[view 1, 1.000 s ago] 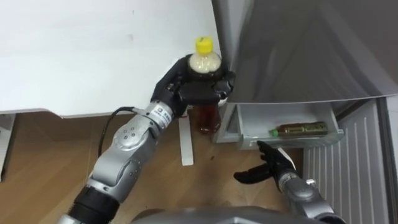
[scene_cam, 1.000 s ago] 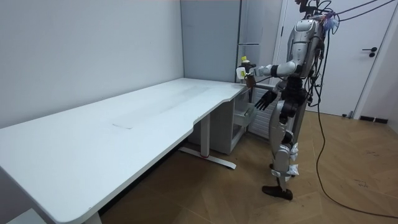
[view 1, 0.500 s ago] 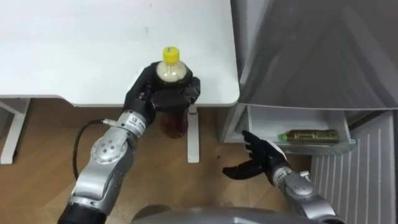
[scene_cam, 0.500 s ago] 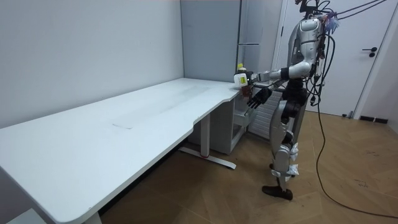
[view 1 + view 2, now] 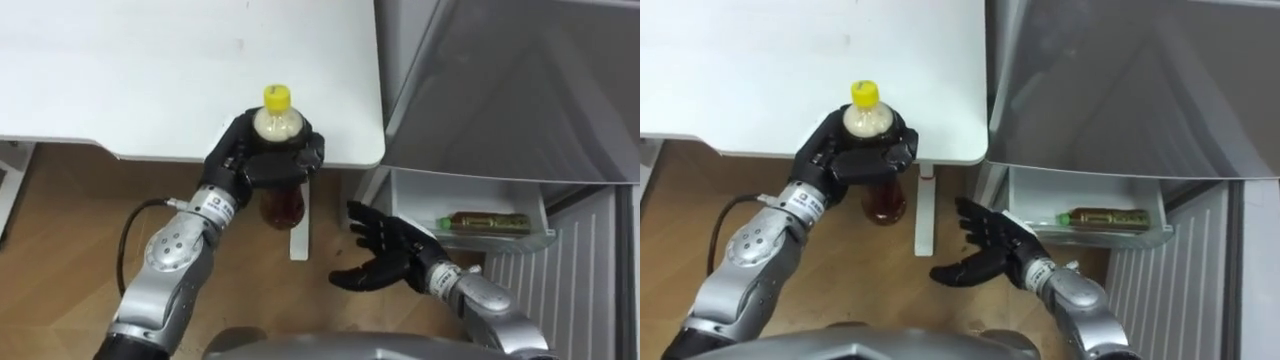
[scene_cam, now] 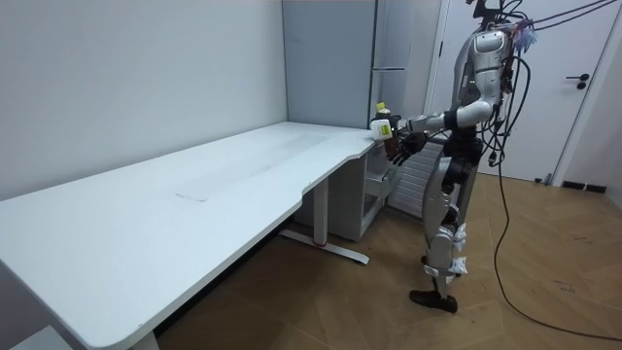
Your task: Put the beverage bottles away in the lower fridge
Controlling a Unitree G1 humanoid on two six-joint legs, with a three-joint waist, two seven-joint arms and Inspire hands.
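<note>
Nearest, at 5 o'clock in the eye views, the right hand hangs above the wooden floor. Its fingers are spread and straight, the palm is turned up and toward 9 o'clock, and it holds nothing. Just beyond it, toward 11 o'clock, the left hand has its fingers and thumb curled round the yellow-capped bottle, gripping it about the shoulder. This bottle stands upright, with its cap toward 12 o'clock and its amber lower half showing below the fingers, against the floor. It is held at the near edge of the white counter, close to the counter's corner at 3 o'clock, and a white leg of the counter runs down just behind it. At 4 o'clock from the held bottle, well apart from it and just beyond the back of the right hand, a white drawer stands open at the foot of the grey fridge. A green-capped bottle lies on its side in the drawer, with its cap toward 9 o'clock. In the room view the robot stands upright on the wooden floor at the far end of the long counter. It is beside the fridge, with both arms held out toward the counter's corner.
</note>
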